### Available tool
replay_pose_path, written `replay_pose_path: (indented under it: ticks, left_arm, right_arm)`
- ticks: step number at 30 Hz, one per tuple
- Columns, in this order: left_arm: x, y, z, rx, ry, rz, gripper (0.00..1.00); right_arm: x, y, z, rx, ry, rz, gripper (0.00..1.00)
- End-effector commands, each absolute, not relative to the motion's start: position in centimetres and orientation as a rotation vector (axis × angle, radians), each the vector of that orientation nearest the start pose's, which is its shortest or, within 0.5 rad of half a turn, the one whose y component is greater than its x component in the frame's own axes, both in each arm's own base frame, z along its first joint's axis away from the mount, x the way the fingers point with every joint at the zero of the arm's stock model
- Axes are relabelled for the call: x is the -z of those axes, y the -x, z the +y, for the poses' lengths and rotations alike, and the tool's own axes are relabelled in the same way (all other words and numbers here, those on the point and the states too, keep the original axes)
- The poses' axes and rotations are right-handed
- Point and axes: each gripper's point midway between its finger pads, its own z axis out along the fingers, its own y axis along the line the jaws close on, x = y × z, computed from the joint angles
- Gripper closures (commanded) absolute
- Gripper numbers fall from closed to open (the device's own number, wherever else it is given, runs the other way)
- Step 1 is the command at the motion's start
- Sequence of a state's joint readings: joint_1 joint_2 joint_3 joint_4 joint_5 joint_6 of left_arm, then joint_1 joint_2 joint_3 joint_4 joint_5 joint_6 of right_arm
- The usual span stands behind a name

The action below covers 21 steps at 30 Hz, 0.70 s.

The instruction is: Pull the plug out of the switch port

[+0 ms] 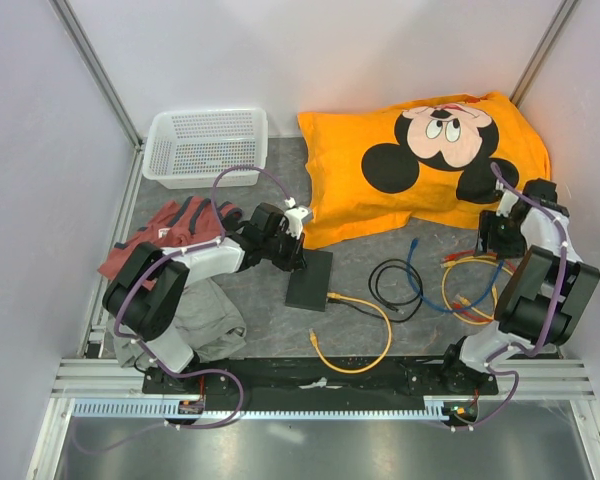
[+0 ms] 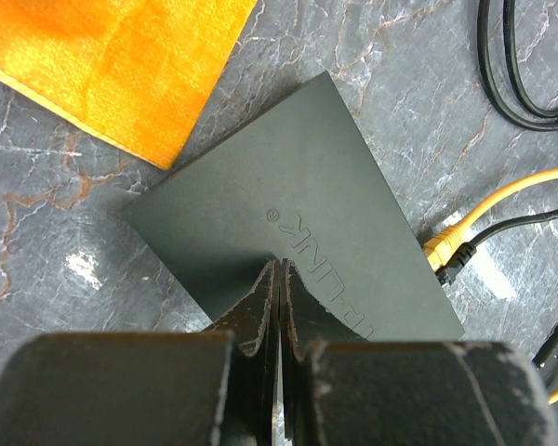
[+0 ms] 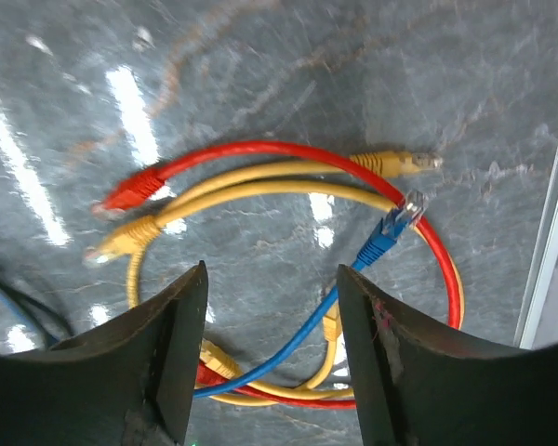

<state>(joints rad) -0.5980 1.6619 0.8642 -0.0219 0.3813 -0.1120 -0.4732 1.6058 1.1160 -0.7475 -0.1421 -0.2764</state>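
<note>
The switch (image 1: 310, 278) is a flat matte black box on the grey table; it fills the middle of the left wrist view (image 2: 288, 214). A yellow plug (image 2: 444, 247) sits in its port on the right edge, with a black plug (image 2: 456, 263) beside it. The yellow cable (image 1: 365, 330) loops toward the near edge. My left gripper (image 1: 300, 260) is shut and empty, with its tips (image 2: 281, 266) on or just above the switch top. My right gripper (image 1: 495, 238) is open and empty (image 3: 272, 279) above loose red, yellow and blue cables (image 3: 288, 186).
An orange Mickey pillow (image 1: 420, 160) lies at the back, and a white basket (image 1: 205, 145) at the back left. Clothes (image 1: 180, 225) lie under the left arm. A black cable coil (image 1: 395, 285) and coloured cables (image 1: 475, 290) lie right of the switch. A black rail (image 1: 320, 375) runs along the near edge.
</note>
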Motion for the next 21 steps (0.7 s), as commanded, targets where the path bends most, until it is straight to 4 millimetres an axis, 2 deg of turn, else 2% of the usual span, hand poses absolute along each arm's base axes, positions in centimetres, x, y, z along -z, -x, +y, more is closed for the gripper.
replay_pose_path:
  ticks: [1,2,5,6,7,9,11,12,13,15,17,19,21]
  left_arm:
    - [-2.1,-26.7,-25.7,0.686,-0.822,2.411,0.98]
    - [-2.1,-26.7,-25.7,0.684,-0.819,2.414,0.99]
    - [-2.0,-26.7,-25.8,0.686,-0.82,2.417,0.99]
    - [-2.0,-26.8,-25.9,0.688,-0.821,2.415,0.99]
    - [-2.0,-26.8,-25.9,0.689,-0.827,2.414,0.98]
    - [-2.0,-26.9,-26.0,0.683,-0.833,2.411,0.98]
    - [-1.9,-27.2,-25.8,0.664,-0.832,2.41,0.98]
    - [-2.0,-27.3,-25.8,0.658,-0.83,2.409,0.98]
    - [-2.1,-27.3,-25.8,0.661,-0.835,2.405,0.98]
    - [-2.2,-27.1,-25.7,0.66,-0.836,2.413,0.98]
    - [-2.4,-27.1,-25.7,0.656,-0.838,2.412,0.98]
    - [-2.4,-27.0,-25.5,0.648,-0.836,2.417,0.99]
    - [-2.6,-27.0,-25.4,0.644,-0.835,2.418,0.98]
  right_arm:
    - [-12.9,-33.0,-11.4,-0.078,-0.078,2.549,0.33]
    - [-13.7,-33.0,-10.2,-0.107,-0.021,2.545,0.32]
    - [-16.6,-33.8,-4.5,-0.224,0.216,2.466,0.3]
    - [-17.2,-33.9,-1.5,-0.286,0.328,2.434,0.3]
    - [-17.8,-33.5,0.3,-0.339,0.393,2.406,0.27]
    - [-18.4,-32.1,5.9,-0.57,0.574,2.334,0.25]
    - [-17.4,-29.7,9.7,-0.782,0.699,2.335,0.25]
    - [-17.0,-28.5,12.5,-0.883,0.785,2.33,0.26]
    - [-15.7,-27.7,13.7,-0.951,0.805,2.365,0.28]
    - [-15.1,-26.9,15.7,-1.046,0.85,2.351,0.29]
    - [-14.0,-26.5,16.6,-1.107,0.844,2.381,0.29]
    - [-13.2,-26.2,17.9,-1.194,0.918,2.387,0.31]
    - [-12.6,-24.9,19.0,-1.284,0.966,2.43,0.34]
